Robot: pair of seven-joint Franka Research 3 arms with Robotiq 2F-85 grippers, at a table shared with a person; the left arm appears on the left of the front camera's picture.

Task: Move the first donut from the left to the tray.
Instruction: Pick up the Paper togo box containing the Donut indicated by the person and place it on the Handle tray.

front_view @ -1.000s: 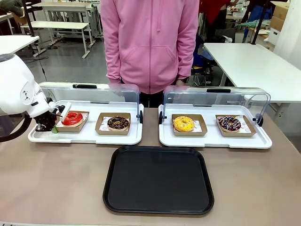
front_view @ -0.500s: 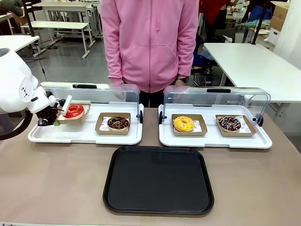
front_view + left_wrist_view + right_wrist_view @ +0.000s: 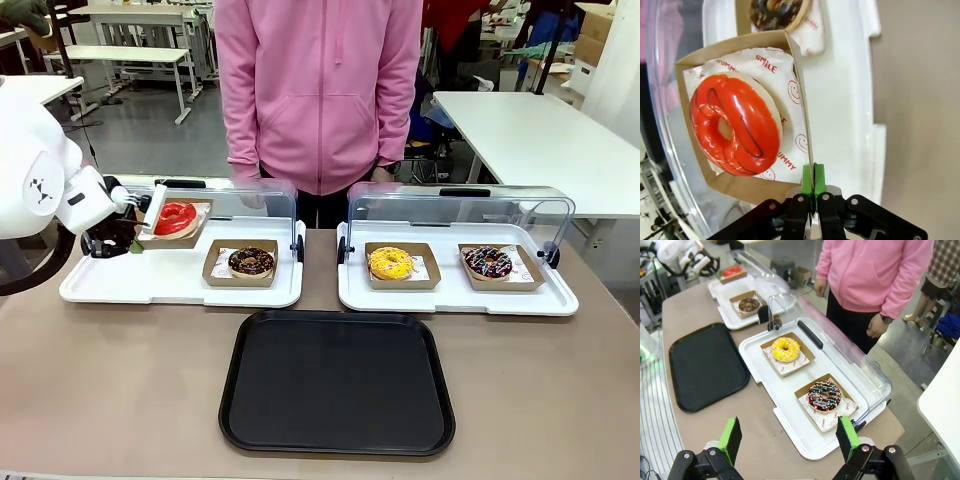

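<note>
Across the front view, a tan surface (image 3: 120,390) carries the black tray (image 3: 338,382) near its near edge; the left end effector (image 3: 133,243) holds the red donut (image 3: 175,217) in its cardboard holder (image 3: 170,236) lifted, tilted, over the white display tray (image 3: 180,288) at the far left. Left wrist view: green pads (image 3: 807,176) pinch the holder's wall. Right wrist view: the right end effector (image 3: 789,437) is spread wide above the surface's right end.

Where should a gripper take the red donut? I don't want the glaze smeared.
By its cardboard holder, not the red donut. A thin upright side wall fits between closed pads. Come from the display tray's open near side, since the clear lid blocks the far side. The left gripper grips it so.
</note>
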